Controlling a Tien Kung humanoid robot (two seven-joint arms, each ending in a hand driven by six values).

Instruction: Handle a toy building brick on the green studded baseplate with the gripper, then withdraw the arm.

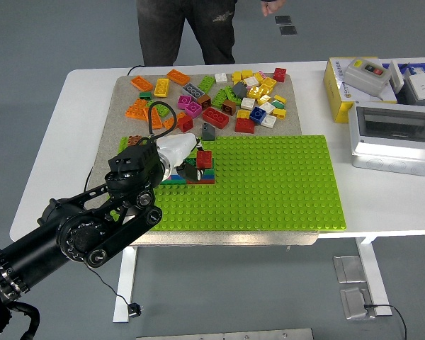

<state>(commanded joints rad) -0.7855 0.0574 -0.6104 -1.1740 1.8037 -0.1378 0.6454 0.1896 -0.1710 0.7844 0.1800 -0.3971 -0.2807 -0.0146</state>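
The green studded baseplate (pixel 269 184) lies on a grey mat in the middle of the table. Near its top left corner stands a small stack of bricks (pixel 200 176) with a red brick (pixel 204 159) on top. My left hand (pixel 191 167), white-shelled at the end of the black arm from the lower left, rests against the left side of that stack. The arm and the hand's shell hide how the hand meets the bricks. The right arm is out of the picture.
Many loose bricks (pixel 227 95) lie on the mat (pixel 120 95) behind the baseplate. A yellow box (pixel 338 88), a grey switch box (pixel 393 138) and a white box (pixel 421 85) stand at the right. A person (pixel 191 28) stands at the far side, hands off the table.
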